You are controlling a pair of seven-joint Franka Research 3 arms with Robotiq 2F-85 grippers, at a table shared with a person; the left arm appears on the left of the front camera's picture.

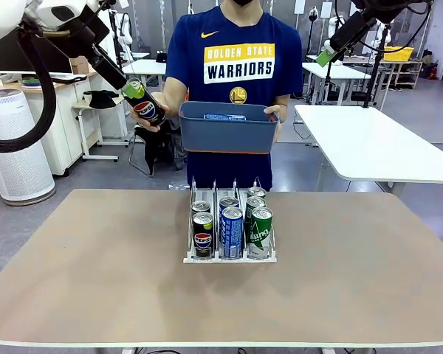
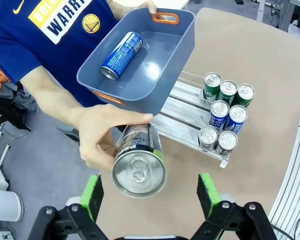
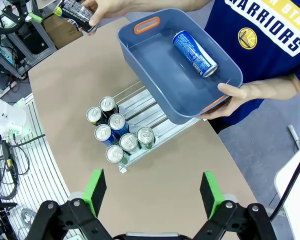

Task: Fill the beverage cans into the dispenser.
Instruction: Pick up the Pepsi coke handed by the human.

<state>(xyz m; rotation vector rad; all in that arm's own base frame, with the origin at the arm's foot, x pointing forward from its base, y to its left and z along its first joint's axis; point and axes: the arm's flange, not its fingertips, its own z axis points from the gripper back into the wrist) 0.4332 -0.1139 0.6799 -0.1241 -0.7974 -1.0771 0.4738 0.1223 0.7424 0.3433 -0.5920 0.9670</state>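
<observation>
A person's hand (image 2: 97, 137) holds a black Pepsi can (image 2: 139, 167) out, its silver top lying between the fingers of my left gripper (image 2: 151, 192). That gripper is open, with gaps on both sides of the can. From the front, the left gripper (image 1: 131, 87) is high on the left, at the can (image 1: 148, 108). The dispenser (image 1: 188, 258) stands mid-table and holds several black, blue and green cans (image 1: 231, 230). High on the right hangs my right gripper (image 1: 327, 54), open and empty; its wrist view looks down past its fingers (image 3: 153, 189) on the dispenser (image 3: 157, 129).
The person's other hand holds a blue-grey tub (image 1: 227, 133) above the table's far edge, with one blue can (image 2: 122, 55) lying inside. A white table (image 1: 376, 144) stands at the right behind. Bare tabletop (image 1: 88, 258) surrounds the dispenser.
</observation>
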